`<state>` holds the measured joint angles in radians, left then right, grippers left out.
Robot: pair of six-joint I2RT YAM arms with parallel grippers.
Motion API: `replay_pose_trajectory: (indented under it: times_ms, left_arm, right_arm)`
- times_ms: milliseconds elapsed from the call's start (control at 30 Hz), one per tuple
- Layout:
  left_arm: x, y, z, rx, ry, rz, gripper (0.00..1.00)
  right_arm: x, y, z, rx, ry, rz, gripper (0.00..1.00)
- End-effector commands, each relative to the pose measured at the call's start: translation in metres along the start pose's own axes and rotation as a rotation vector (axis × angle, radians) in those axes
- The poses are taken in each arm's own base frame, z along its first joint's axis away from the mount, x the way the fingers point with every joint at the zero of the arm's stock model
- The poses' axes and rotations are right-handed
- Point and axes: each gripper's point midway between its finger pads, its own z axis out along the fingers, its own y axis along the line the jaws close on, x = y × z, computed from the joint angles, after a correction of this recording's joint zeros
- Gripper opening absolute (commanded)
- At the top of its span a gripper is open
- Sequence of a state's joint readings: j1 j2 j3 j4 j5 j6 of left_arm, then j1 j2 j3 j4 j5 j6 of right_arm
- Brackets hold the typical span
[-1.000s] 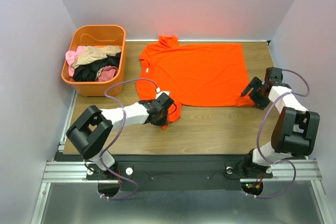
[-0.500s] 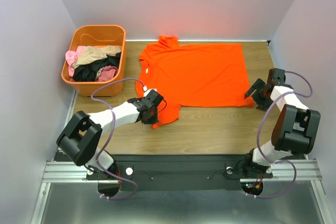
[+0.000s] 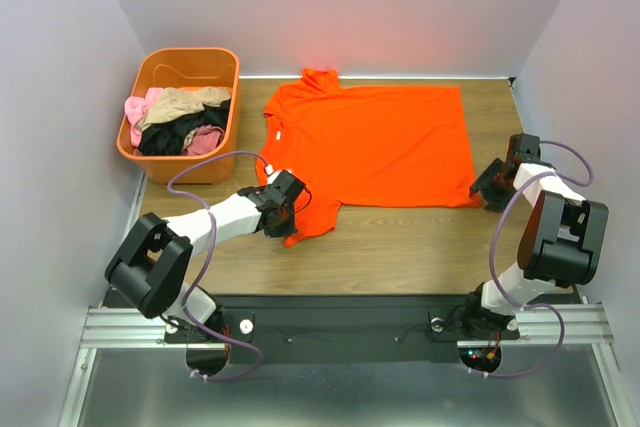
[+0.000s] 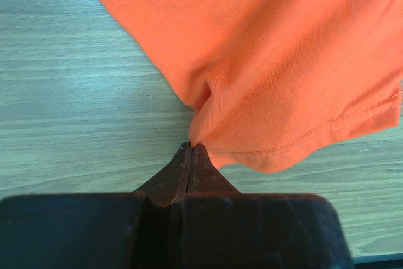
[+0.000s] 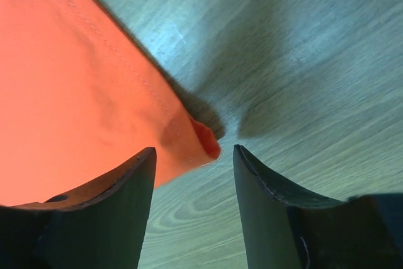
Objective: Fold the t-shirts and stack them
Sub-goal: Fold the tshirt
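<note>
Cloth is bunching where the left gripper (image 4: pixel 192 147) is clamping a sleeve (image 4: pixel 283 133) of the orange t-shirt (image 3: pixel 375 142), while the right gripper (image 5: pixel 194 155), jaws parted, is straddling a hem corner (image 5: pixel 203 138) that could slip out.

A wood-grain counter (image 3: pixel 400 237) fills the middle of a small booth. Plain pale walls close it in: a back wall (image 3: pixel 340 7), a left wall (image 3: pixel 50 147) and a right wall (image 3: pixel 600 67), all faintly lilac. Aluminium rails (image 3: pixel 330 325) run along the counter's near edge, with a dull grey metal sheet (image 3: pixel 340 397) below them. The light is soft and even, and the shadows are weak.
</note>
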<state>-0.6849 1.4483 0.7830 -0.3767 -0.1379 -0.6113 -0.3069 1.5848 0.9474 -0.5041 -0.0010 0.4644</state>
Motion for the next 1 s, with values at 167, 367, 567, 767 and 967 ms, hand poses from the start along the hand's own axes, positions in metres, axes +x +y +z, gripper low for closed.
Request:
replay_pose_trajectory:
  times_ms: [167,367,567,767,967]
  left_arm:
    - [0.000,0.002,-0.004,-0.001,0.000,-0.006,0.00]
    - [-0.002,0.003,-0.005,-0.004,-0.003,0.005,0.00]
    - [0.000,0.004,-0.005,-0.006,-0.001,0.004,0.00]
    - [0.002,0.004,-0.005,0.001,0.003,0.010,0.00]
    - [0.002,0.003,-0.004,0.005,0.005,0.010,0.00]
  right_arm:
    - [0.009,-0.017,0.002,0.048,-0.019,0.010,0.54]
    - [0.008,-0.022,0.009,0.079,-0.018,0.000,0.49]
    - [-0.004,-0.019,0.012,0.081,-0.040,0.002,0.47]
    - [-0.016,-0.010,0.019,0.063,-0.046,0.001,0.35]
    - [-0.021,-0.006,0.030,0.058,-0.041,-0.005,0.16]
